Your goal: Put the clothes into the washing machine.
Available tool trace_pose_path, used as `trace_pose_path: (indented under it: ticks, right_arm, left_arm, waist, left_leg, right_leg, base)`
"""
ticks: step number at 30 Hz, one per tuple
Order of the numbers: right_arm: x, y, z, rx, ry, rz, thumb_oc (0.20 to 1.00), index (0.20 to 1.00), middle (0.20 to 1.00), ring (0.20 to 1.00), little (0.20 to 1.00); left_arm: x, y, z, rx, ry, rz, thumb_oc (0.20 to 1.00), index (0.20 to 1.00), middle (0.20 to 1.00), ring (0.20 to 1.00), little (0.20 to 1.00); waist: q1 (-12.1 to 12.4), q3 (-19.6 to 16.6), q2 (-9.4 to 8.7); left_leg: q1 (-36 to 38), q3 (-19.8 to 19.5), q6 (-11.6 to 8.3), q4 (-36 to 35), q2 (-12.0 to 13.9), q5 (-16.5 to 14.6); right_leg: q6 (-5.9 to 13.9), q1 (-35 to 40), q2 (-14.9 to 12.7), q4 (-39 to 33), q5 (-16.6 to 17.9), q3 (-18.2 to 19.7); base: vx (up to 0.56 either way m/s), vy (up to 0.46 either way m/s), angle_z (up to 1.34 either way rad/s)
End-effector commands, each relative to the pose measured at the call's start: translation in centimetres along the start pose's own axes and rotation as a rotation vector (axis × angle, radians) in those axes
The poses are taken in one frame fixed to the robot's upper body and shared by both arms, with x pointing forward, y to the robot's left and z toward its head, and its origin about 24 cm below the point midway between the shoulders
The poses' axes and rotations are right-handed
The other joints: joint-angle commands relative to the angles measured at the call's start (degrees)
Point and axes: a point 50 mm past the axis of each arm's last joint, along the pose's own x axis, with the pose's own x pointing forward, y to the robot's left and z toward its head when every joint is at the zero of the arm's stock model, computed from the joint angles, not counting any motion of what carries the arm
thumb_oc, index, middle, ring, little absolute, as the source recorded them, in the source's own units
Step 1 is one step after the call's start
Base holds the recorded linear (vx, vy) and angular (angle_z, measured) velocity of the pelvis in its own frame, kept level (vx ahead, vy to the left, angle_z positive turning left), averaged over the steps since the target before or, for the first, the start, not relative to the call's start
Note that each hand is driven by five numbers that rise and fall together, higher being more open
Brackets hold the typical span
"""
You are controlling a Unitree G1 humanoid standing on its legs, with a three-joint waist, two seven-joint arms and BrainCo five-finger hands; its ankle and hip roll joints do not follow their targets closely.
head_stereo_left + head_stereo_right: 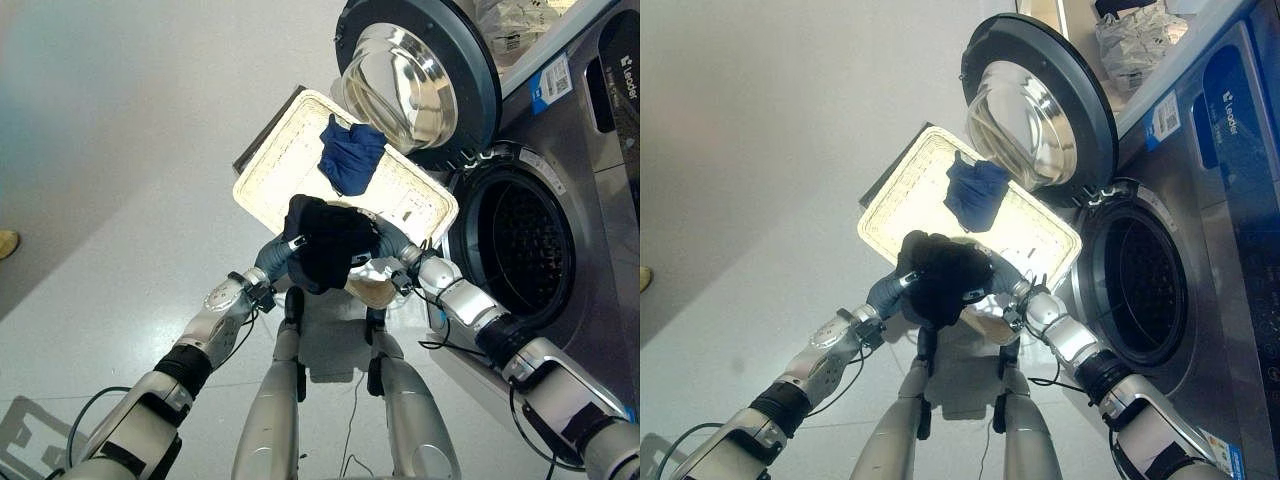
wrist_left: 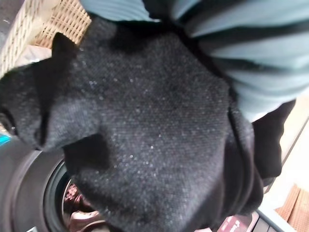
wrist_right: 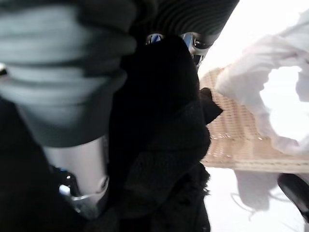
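Observation:
A black garment [image 1: 325, 245] hangs bunched between my two hands above the near edge of the white woven basket [image 1: 262, 190]. My left hand [image 1: 275, 258] grips its left side, the thumb pressed into the cloth. From the right, my right hand [image 1: 395, 250] touches it with its fingers [image 3: 82, 164] wrapped in black fabric [image 3: 164, 125]. A dark blue garment [image 1: 350, 155] lies in the basket's far part. A pale white cloth [image 3: 270, 96] sits at the basket's near edge under the black one. The washing machine's drum [image 1: 525, 250] stands open at the right.
The machine's round door [image 1: 415, 75] is swung wide open and overhangs the basket's far corner. A crumpled bag [image 1: 1135, 35] lies beside the machine. A person's shoe [image 1: 8, 243] shows at the far left on the grey floor.

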Motion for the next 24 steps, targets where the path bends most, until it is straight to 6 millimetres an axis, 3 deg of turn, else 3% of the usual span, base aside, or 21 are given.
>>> trace_pose_path:
  ticks: [1, 10, 11, 12, 14, 16, 18, 24]
  right_arm:
    - [0.5, 0.9, 1.4, -0.094, -0.019, 0.125, 1.000, 1.000, 1.000, 1.000, 1.000]
    - [0.3, 2.9, 0.7, -0.003, 0.040, 0.325, 1.000, 1.000, 1.000, 1.000, 1.000]
    - [0.2, 3.8, 0.6, 0.072, 0.049, 0.382, 0.514, 0.514, 0.514, 0.514, 0.514]
    - [0.1, 4.2, 0.6, 0.129, 0.046, 0.405, 0.200, 0.200, 0.200, 0.200, 0.200]
    - [0.0, 4.6, 0.6, 0.201, 0.039, 0.425, 0.200, 0.200, 0.200, 0.200, 0.200]
    - [-0.1, 5.6, 0.9, 0.487, -0.013, 0.403, 0.200, 0.200, 0.200, 0.200, 0.200]
    - [-0.2, 5.7, 0.9, 0.605, -0.042, 0.377, 0.200, 0.200, 0.200, 0.200, 0.200]
    - [-1.0, 5.1, 0.2, 0.993, -0.192, 0.232, 0.200, 0.200, 0.200, 0.200, 0.200]
  left_arm:
    - [2.8, -4.3, 3.0, -0.026, -0.144, -0.282, 0.200, 0.200, 0.200, 0.200, 0.200]
    - [3.3, -5.5, 3.3, -0.043, -0.126, -0.345, 0.200, 0.200, 0.200, 0.200, 0.200]
    - [3.5, -5.6, 3.3, -0.047, -0.123, -0.342, 0.200, 0.200, 0.200, 0.200, 0.200]
    - [3.6, -5.7, 3.2, -0.051, -0.122, -0.332, 0.200, 0.200, 0.200, 0.200, 0.200]
    - [3.6, -5.7, 3.1, -0.051, -0.120, -0.310, 0.200, 0.200, 0.200, 0.200, 0.200]
    - [3.8, -4.9, 2.5, -0.013, -0.095, -0.155, 0.200, 0.200, 0.200, 0.200, 0.200]
    - [3.6, -4.4, 2.2, -0.004, -0.091, -0.094, 0.200, 0.200, 0.200, 0.200, 0.200]
    - [2.5, -3.3, 0.2, 0.028, -0.053, 0.105, 0.200, 0.200, 0.200, 0.200, 0.200]
  waist:
    - [-0.15, -1.16, 0.85]
    - [-0.20, -1.16, 0.58]
    - [-0.23, -1.16, 0.39]
    - [-0.28, -1.16, 0.30]
    - [-0.32, -1.16, 0.19]
    - [-0.57, -1.16, 0.06]
    - [-0.72, -1.16, 0.13]
    - [-1.07, -1.16, 0.70]
  left_leg:
    - [0.99, 5.94, 1.09, 4.70, -5.43, -8.05]
    - [1.10, 6.21, 1.02, 4.58, -5.36, -7.97]
    - [0.95, 6.27, 0.96, 4.60, -5.34, -7.86]
    - [0.93, 6.36, 0.96, 4.55, -5.30, -7.79]
    - [0.93, 6.42, 0.94, 4.50, -5.26, -7.70]
    - [0.51, 6.49, 0.82, 4.63, -5.13, -7.45]
    - [0.32, 6.56, 0.76, 4.63, -5.07, -7.32]
    - [-0.54, 6.69, 0.60, 4.71, -5.08, -7.23]
  right_leg:
    - [1.83, -1.15, 1.75, -0.56, -0.45, -0.90]
    - [1.79, -0.95, 1.72, -1.00, -0.25, -0.90]
    - [1.74, -1.10, 1.79, -1.07, -0.12, -0.89]
    - [1.73, -1.12, 1.84, -1.16, -0.06, -0.88]
    - [1.67, -1.13, 1.94, -1.19, -0.04, -0.85]
    - [1.54, -1.50, 2.14, -1.02, -0.08, -0.69]
    - [1.48, -1.65, 2.21, -1.00, -0.13, -0.60]
    - [1.46, -2.28, 2.11, -1.26, -0.12, -1.20]
  base:
    - [0.00, 0.000, 0.00]
    - [0.00, 0.000, 0.00]
    - [0.00, -0.030, 0.01]
    - [0.00, -0.038, 0.00]
    - [0.00, 0.000, 0.00]
    - [0.00, -0.036, -0.03]
    - [0.00, 0.000, 0.00]
    - [0.01, -0.010, -0.06]
